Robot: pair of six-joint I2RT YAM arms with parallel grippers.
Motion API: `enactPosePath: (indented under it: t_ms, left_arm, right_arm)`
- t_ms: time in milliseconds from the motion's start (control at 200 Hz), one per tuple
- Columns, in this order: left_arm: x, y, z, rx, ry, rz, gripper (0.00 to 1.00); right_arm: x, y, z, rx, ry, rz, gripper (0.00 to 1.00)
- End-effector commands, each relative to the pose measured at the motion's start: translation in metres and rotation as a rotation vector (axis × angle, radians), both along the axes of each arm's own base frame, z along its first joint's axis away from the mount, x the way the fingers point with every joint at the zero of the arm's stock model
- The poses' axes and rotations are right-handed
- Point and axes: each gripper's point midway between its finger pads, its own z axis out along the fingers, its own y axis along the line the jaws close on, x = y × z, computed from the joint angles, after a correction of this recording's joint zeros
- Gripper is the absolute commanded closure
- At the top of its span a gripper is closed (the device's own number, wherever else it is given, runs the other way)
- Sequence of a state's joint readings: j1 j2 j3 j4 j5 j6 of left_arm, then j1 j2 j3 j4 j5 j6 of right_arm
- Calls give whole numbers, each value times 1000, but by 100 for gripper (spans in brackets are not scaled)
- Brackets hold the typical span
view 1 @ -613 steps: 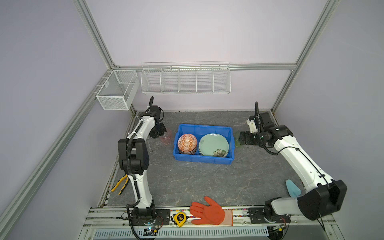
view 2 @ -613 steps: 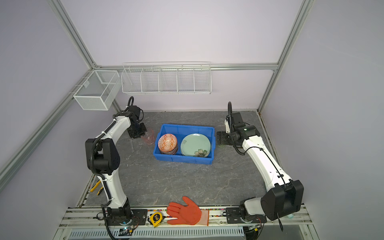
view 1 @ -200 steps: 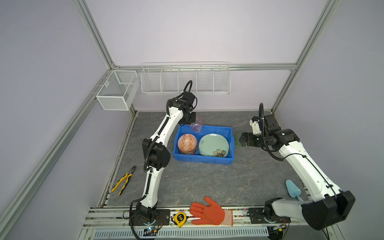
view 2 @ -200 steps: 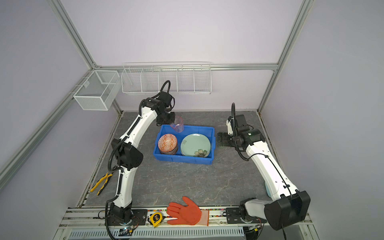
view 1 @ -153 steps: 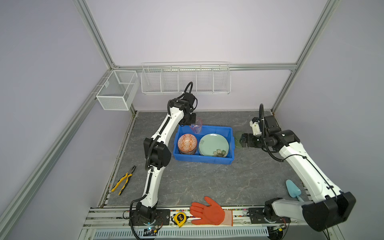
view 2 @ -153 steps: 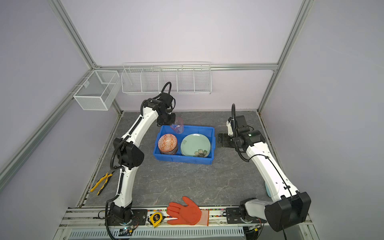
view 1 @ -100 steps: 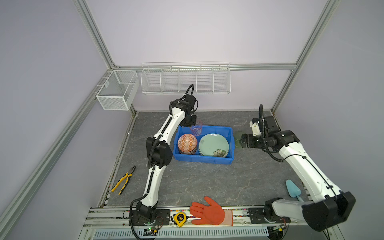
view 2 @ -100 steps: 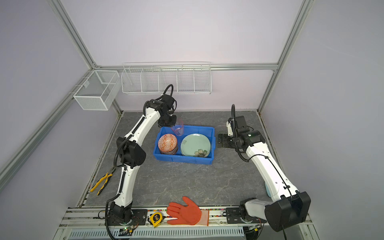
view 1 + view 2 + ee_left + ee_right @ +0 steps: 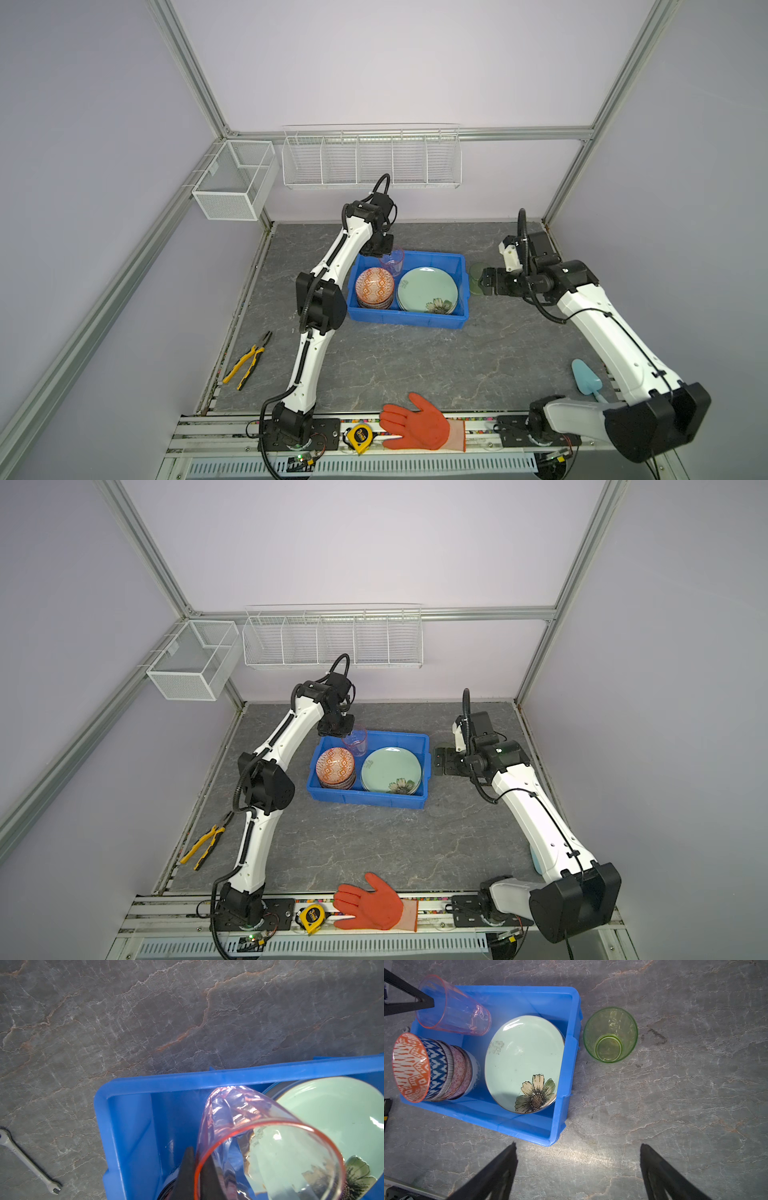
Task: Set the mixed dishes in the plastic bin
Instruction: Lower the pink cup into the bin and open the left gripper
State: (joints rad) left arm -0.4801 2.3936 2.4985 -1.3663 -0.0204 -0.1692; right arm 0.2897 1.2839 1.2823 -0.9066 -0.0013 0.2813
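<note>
you have two cups, one stack of bowls, one pile of plates and one blue bin (image 9: 405, 322) to work with. the pink cup (image 9: 391, 261) is see-through with a red-tinted rim, and it hangs over the bin's back left corner, just behind the bowls. your left gripper (image 9: 194, 1154) is clamped on its rim, one finger inside and one outside; you cannot tell if its base touches the bin floor. the green cup (image 9: 610, 1034) is also see-through. it stands upright on the table just outside the bin's right wall, mouth up and not touching the wall. your right gripper (image 9: 577, 1145) hovers near it outside that same wall, fingers wide apart and holding nothing. inside the bin's left half, the bowls (image 9: 436, 1068) nest five deep: orange pattern on top, then blue zigzag, grey stripes, pink and a white one. in the right half lies a mint green plate (image 9: 428, 289) with a painted flower, and a further rim shows beneath it, so you cannot count that pile. apart from the dishes, count one orange glove (image 9: 419, 426) and one yellow tape measure (image 9: 359, 434) well in front of the bin. there is one pair of pliers (image 9: 247, 365) to its front left, and two wire baskets (image 9: 370, 160) hang on the walls behind it.
</note>
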Motion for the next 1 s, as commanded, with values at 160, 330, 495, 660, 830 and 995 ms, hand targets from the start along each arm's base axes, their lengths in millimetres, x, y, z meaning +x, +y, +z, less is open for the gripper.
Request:
enactPosePath:
  t_ms: [160,330,495,660,830,995]
  left_arm:
    - [-1,-5,-20,15,45,-38,100]
    - [-1,-9,-26,-3,60,-36,100]
    - [-2,-9,-29,-8,68,-30,96]
    - [-4,-8,-31,-3,76,-21,90]
    - [-6,-6,-30,-4,72,-16,79]
    - [-6,-8,-22,-25,60,-11,75]
  right_arm:
    - [4,3,-10,10,22,1,6]
    - [6,4,-13,11,31,2,6]
    - [8,5,-14,13,31,3,6]
    - [9,5,-15,12,34,3,6]
    - [8,5,-16,15,38,4,6]
    - [8,6,-15,16,35,4,6]
